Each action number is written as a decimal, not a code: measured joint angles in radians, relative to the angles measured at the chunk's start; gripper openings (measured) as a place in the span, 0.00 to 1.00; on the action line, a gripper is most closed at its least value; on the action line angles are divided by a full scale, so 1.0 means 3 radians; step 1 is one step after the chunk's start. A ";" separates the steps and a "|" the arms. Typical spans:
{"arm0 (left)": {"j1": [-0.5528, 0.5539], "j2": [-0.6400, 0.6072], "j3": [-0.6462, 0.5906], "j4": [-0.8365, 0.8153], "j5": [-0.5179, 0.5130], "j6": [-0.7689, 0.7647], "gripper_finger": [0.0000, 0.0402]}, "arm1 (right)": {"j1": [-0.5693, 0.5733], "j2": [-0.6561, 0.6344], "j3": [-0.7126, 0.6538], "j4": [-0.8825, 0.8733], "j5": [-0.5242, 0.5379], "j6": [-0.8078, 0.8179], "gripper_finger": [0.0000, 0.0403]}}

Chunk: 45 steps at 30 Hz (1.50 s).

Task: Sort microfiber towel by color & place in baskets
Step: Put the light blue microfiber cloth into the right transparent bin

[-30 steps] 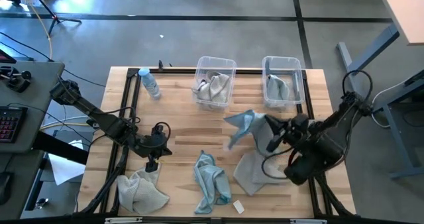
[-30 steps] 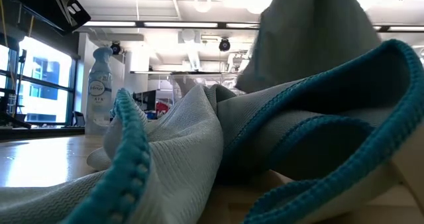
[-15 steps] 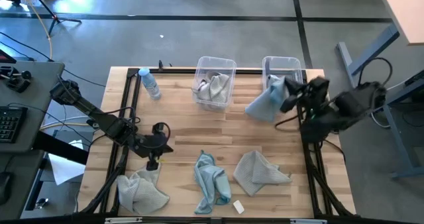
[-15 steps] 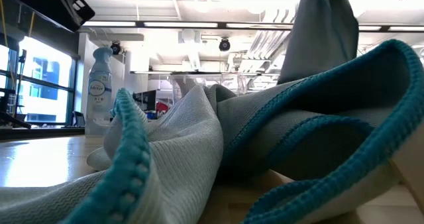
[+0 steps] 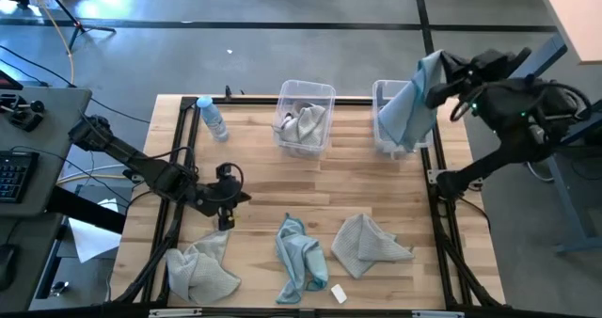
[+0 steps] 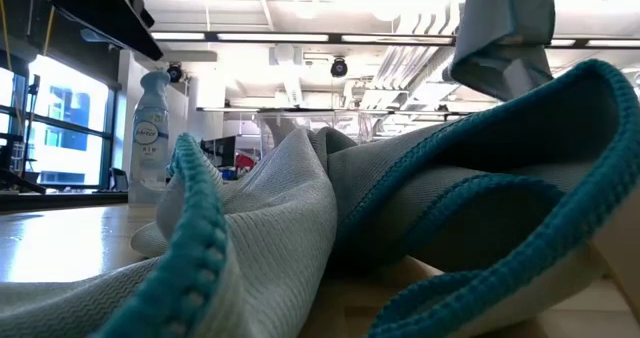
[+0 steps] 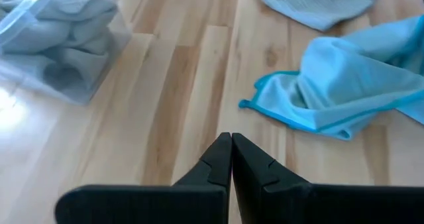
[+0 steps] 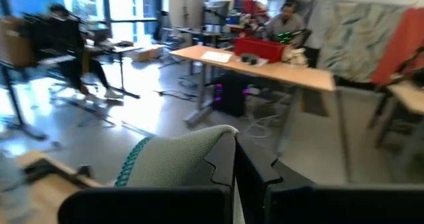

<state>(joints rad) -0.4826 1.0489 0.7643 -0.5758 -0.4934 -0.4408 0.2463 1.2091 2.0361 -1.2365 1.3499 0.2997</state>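
Two bins: one (image 5: 306, 114) upper centre, one (image 5: 388, 120) upper right. Four loose towels: grey (image 5: 200, 269) lower left, blue (image 5: 301, 257), grey (image 5: 370, 246), one hanging (image 5: 410, 111) upper right. One bottle (image 5: 213, 118). One white block (image 5: 339, 293).

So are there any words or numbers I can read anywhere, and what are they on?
"Febreze" (it seems to read): on the label of the spray bottle standing at the far side of the table in the low view; blurry, so not certain.
Smaller print under that word: too small to read.
The same spray bottle's label in the high view: too small to read.
Red box on a desk in the room: no words can be made out.
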 joint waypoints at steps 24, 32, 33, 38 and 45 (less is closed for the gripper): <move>0.0433 0.0000 0.0000 0.0048 0.0039 -0.0001 0.00 | -0.1640 0.0233 -0.0170 -0.1048 -0.1068 0.0476 0.00; 0.0433 0.0000 0.0000 0.0082 0.0044 -0.0005 0.00 | -0.1947 0.0105 -0.1167 -0.1091 -0.1602 0.0916 0.00; 0.0433 0.0000 0.0000 0.0100 0.0060 -0.0008 0.00 | -0.1984 0.0079 -0.1348 -0.1045 -0.1674 0.0921 0.00; 0.0433 0.0000 0.0000 0.0131 0.0127 -0.0008 0.00 | -0.2185 0.0052 -0.2102 -0.0752 -0.1887 0.1011 0.00; 0.0433 -0.0001 0.0000 0.0195 0.0128 -0.0029 0.00 | -0.2722 0.0051 -0.2914 0.0148 -0.2831 0.0609 0.00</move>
<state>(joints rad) -0.3527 1.0485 0.7643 -0.5175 -0.4549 -0.4495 -0.5703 1.2243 1.1618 -1.1921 0.5007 0.4823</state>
